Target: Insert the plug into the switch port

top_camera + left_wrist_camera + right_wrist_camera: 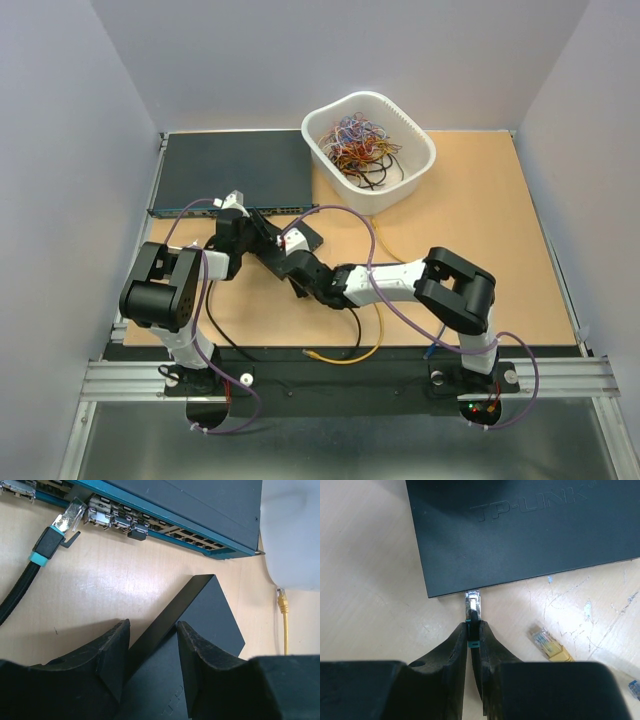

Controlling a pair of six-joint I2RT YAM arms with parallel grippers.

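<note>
We see the right gripper (470,630) pinched narrow on the plug (472,602), plug tip touching the 6 o'clock edge of the small black box (520,530); the switch port is hidden there. The left gripper (152,630) clamps the box's edge. A yellow cable end (550,647) lies at 4 o'clock of the plug.

The brand name TP-LINK is read in the right wrist view, embossed in letters of the same black on the top face of the small flat black box (530,545). In the left wrist view a faint embossed mark is seen on that box, too cropped to be read. No other lettering can be made out.
</note>
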